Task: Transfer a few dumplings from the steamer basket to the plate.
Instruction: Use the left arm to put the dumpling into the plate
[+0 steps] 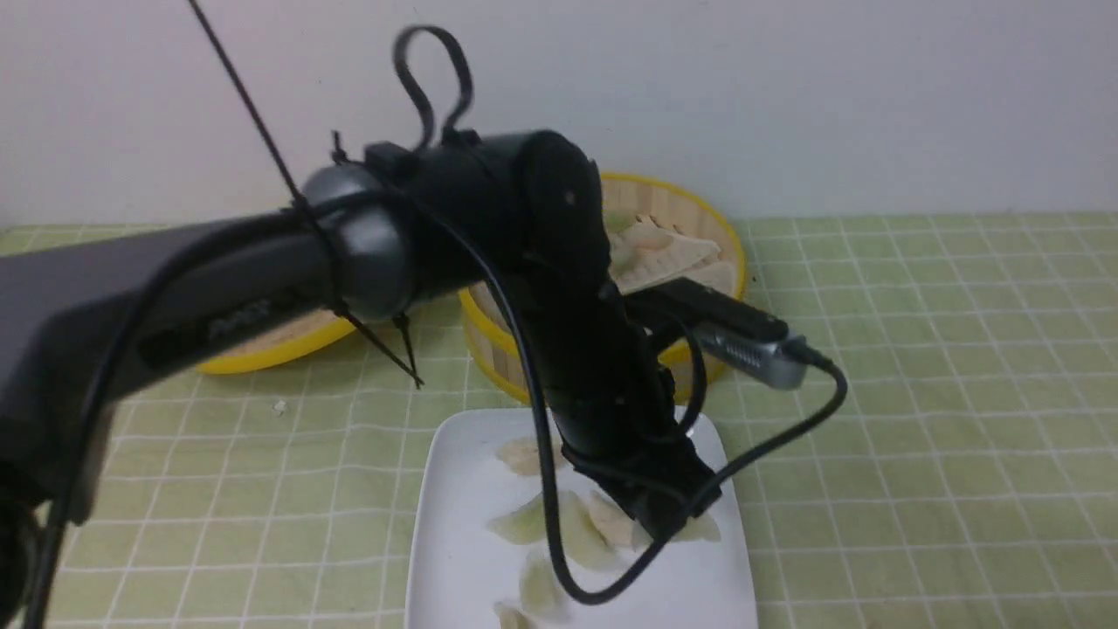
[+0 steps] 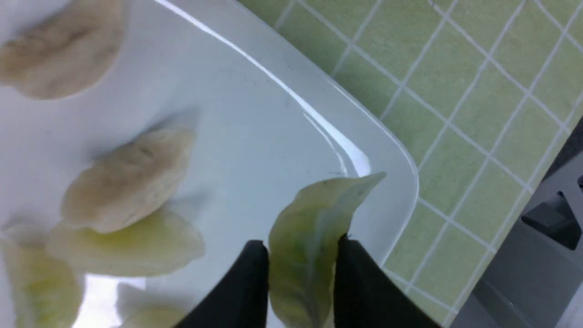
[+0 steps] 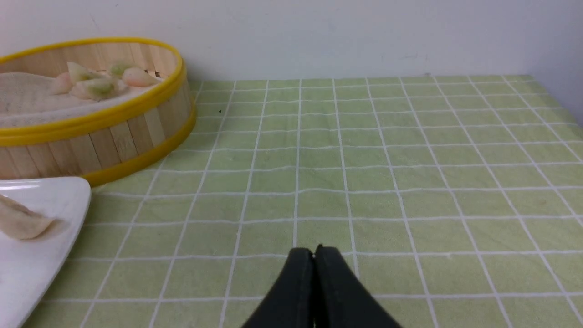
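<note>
At frame centre in the front view, the steamer basket (image 1: 692, 197) is largely hidden by the left arm (image 1: 568, 306), and a shallow lid (image 1: 279, 345) lies to its left. 1 light green dumpling (image 2: 309, 218) is pinched between the left fingers (image 2: 246, 282) over a corner of the plate (image 2: 373, 150). The right fingers (image 3: 296, 287) are pressed together above the checked cloth (image 3: 364, 159).

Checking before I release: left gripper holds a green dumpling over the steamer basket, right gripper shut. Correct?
Wrong place: the left wrist view shows the left gripper holding the green dumpling over the plate. The right gripper is shut.
</note>
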Controlling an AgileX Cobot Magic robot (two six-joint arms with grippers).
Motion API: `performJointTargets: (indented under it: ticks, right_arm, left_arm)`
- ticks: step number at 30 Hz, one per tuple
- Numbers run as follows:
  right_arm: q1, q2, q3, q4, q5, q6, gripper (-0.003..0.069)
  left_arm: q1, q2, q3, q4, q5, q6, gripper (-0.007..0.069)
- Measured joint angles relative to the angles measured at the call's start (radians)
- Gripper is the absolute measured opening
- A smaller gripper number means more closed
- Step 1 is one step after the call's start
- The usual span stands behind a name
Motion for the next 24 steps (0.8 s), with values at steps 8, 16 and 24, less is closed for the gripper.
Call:
performJointTargets:
  ticks: [8,16,24]
  right_arm:
    - [0.000,0.000,0.000,0.000,0.000,0.000,-0.0015]
    - [0.000,0.000,0.000,0.000,0.000,0.000,-0.0015]
    - [0.000,0.000,0.000,0.000,0.000,0.000,-0.0015]
  left_arm:
    - [-0.013,0.080,0.000,0.038,-0.018,-0.027,0.0252]
    - [-0.013,0.067,-0.022,0.098,0.008,-0.133,0.0383]
    - [-0.013,-0.211,-0.013,0.187,-0.019,-0.223,0.0011]
